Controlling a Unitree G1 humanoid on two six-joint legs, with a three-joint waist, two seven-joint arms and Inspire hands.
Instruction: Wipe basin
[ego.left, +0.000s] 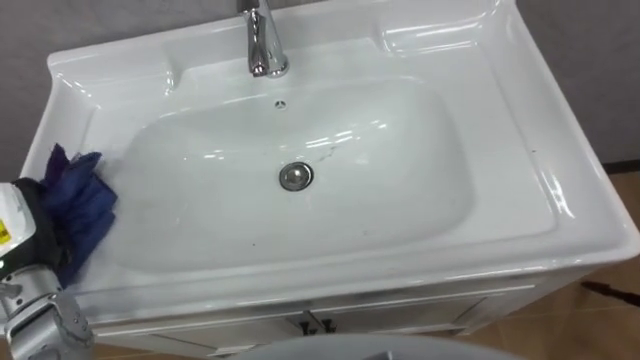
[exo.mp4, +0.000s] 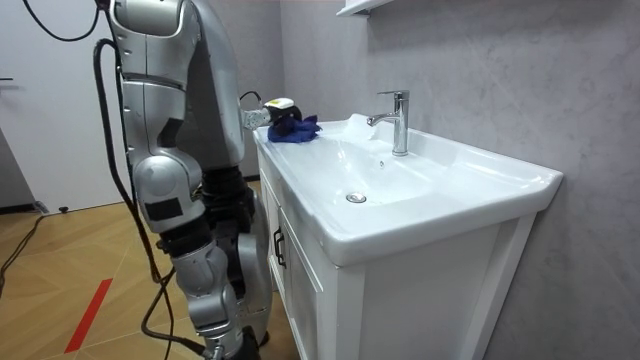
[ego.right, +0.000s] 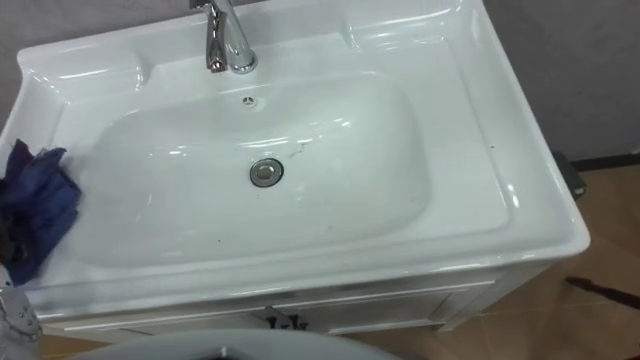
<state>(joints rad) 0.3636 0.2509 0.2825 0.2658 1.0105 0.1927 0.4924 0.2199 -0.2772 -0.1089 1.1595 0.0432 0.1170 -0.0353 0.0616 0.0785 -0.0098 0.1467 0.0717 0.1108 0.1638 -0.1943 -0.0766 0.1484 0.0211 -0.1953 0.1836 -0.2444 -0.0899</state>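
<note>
The left hand (ego.left: 38, 235) touches the blue cloth (ego.left: 82, 205) on the basin (ego.left: 560, 200) rim, grip hidden.

A glossy white rectangular ceramic basin (ego.left: 520, 150) is being occupied at its left rim by a crumpled dark blue cloth (ego.left: 78, 210).

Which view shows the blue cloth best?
Left eye view: the blue cloth shows almost whole, bunched at the left rim of the basin. Right eye view cuts it at the edge; room view shows it small, far off.
</note>
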